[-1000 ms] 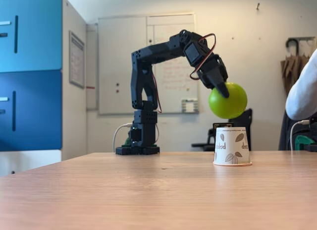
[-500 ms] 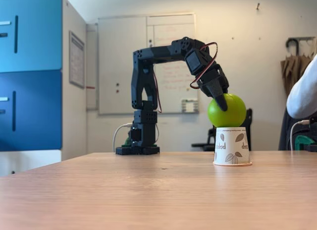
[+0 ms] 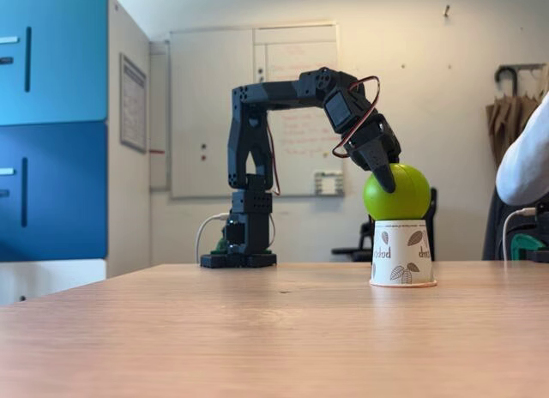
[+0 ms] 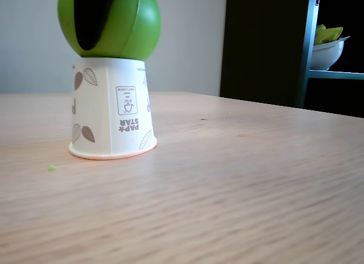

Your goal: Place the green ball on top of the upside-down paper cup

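In a fixed view from the counter's edge, your black arm (image 3: 257, 158) stands at the far side of the wooden counter (image 3: 214, 329) and reaches out to the right. Its hand (image 3: 388, 177) points down onto the green ball (image 3: 399, 195), with one dark finger (image 3: 386, 175) lying across the ball's front; the hand is opening around the ball. The ball sits on the flat top of the upside-down paper cup (image 3: 401, 254), which stands rim-down on the counter at the right. A blue cabinet (image 3: 51, 123) fills the left, a whiteboard (image 3: 214, 106) hangs on the wall behind the arm, and a person's sleeve (image 3: 525, 158) shows at the right edge.

In another fixed view, low and close, the cup (image 4: 112, 110) stands at the left with brown leaf shapes and lettering printed upside down. The ball (image 4: 131, 25) rests on top of it, a little wider than the cup's top. A dark finger (image 4: 94, 19) covers part of the ball's front. A small green speck (image 4: 52, 168) lies on the counter (image 4: 239, 184) just left of the cup. At far right, a white bowl (image 4: 327, 53) sits on a shelf (image 4: 335, 75).
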Controlling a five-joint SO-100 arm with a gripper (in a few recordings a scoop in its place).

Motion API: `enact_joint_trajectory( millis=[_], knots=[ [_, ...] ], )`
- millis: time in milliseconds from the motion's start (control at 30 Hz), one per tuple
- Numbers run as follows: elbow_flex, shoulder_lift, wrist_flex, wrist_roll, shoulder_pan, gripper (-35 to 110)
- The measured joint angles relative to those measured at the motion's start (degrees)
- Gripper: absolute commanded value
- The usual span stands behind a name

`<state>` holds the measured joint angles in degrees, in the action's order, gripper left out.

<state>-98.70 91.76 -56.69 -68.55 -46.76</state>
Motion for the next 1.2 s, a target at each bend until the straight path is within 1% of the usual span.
enact_joint_trajectory(
  millis=[133, 400, 733, 967, 1067, 1167, 1200],
  knots=[
    [-0.44, 0.79, -0.09, -0.62, -0.97, 45],
    [-1.32, 6.86, -0.35, -0.62, -1.41, 46],
    [-7.65, 22.50, -0.53, 0.00, -0.70, 44],
    [-14.59, 39.11, 0.79, 3.34, 6.24, 39],
    [-16.26, 45.70, 1.05, 5.45, 10.46, 34],
    [-16.79, 51.06, 0.62, 5.89, 14.41, 31],
    [-16.88, 52.56, 0.44, 5.89, 16.00, 28]
  ],
)
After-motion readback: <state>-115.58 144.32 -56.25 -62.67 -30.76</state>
